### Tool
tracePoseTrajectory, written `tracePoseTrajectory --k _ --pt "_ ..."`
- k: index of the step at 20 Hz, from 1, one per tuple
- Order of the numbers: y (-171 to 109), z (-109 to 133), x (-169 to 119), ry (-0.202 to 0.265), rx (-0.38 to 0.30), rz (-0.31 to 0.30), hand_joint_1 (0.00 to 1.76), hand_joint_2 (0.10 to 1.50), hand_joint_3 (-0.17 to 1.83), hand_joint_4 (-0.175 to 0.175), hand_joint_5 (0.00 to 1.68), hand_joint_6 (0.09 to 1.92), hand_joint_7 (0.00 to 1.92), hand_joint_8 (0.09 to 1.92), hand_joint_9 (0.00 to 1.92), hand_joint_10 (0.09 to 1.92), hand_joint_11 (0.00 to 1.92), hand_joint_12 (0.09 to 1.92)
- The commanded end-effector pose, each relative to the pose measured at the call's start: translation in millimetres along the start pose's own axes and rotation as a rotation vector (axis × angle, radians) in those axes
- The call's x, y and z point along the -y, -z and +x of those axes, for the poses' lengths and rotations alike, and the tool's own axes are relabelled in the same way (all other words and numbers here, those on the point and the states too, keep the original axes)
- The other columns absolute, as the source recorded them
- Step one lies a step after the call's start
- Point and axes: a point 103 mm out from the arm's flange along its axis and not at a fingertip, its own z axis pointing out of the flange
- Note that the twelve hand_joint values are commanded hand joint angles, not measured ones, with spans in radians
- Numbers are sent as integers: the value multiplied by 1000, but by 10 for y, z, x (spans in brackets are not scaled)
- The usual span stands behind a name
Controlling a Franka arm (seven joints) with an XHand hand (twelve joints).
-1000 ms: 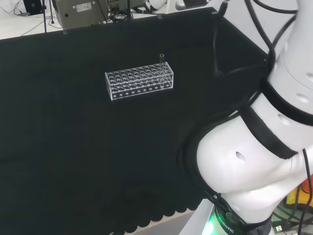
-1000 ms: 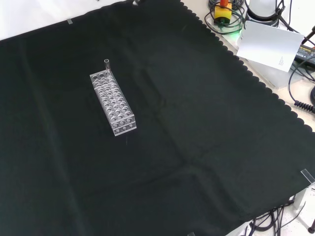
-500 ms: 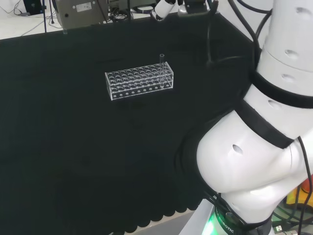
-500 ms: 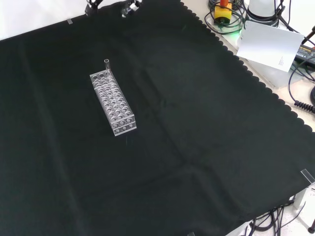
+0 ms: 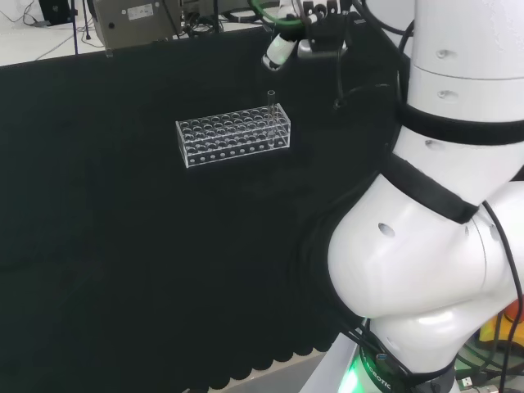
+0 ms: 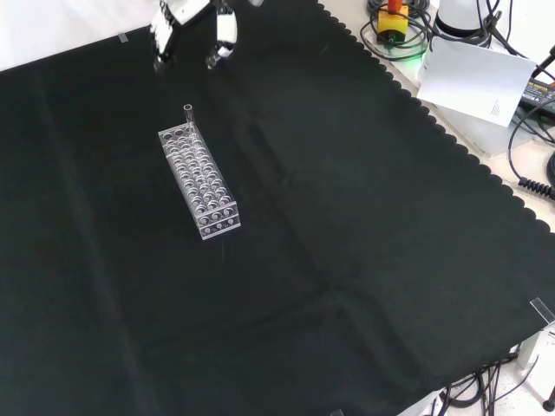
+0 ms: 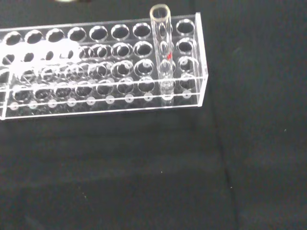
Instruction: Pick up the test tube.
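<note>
A clear test tube (image 5: 271, 99) stands upright in a hole one in from the end of a clear plastic rack (image 5: 233, 136) on the black cloth. In the front view the test tube (image 6: 188, 118) is at the far end of the rack (image 6: 201, 180). The hand (image 5: 311, 26) hovers above and to the right of the tube in the head view, open, with nothing in it. Its fingers (image 6: 165, 30) hang spread apart just beyond the rack's far end in the front view. The wrist view has the test tube (image 7: 162, 45) close, rising out of the rack (image 7: 96, 98).
The arm's white links (image 5: 426, 246) take up the head view's right side. A grey device (image 5: 135, 15) stands past the cloth's far edge. Beyond the cloth's scalloped edge in the front view lie a white box (image 6: 473, 80) and cables (image 6: 529, 147).
The hand has come down into both views and moved toward the rack's end where the tube stands. The tube and rack have not moved.
</note>
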Motion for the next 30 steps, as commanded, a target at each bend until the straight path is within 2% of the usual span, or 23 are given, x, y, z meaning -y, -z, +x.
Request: tracePoseTrajectory --k 1,7,10,13,18,30 --pt "-139 -25 -308 -10 -11 15 820 675 594 -105 533 87 608 782 508 752 337 1426" --pt "-254 -18 -525 -23 29 42 859 649 638 -114 574 93 690 772 567 727 375 1403" --pt "-326 14 -585 -21 45 20 924 611 689 -119 628 138 786 748 647 684 423 1372" --pt "-375 54 -643 -18 55 -2 1000 571 751 -122 704 286 880 721 754 617 490 1337" --pt "-428 85 -716 -10 63 -8 1069 544 806 -124 705 546 945 712 843 568 544 1316" --pt "-644 211 -813 17 64 5 1136 532 844 -119 728 647 1012 716 910 556 581 1298"
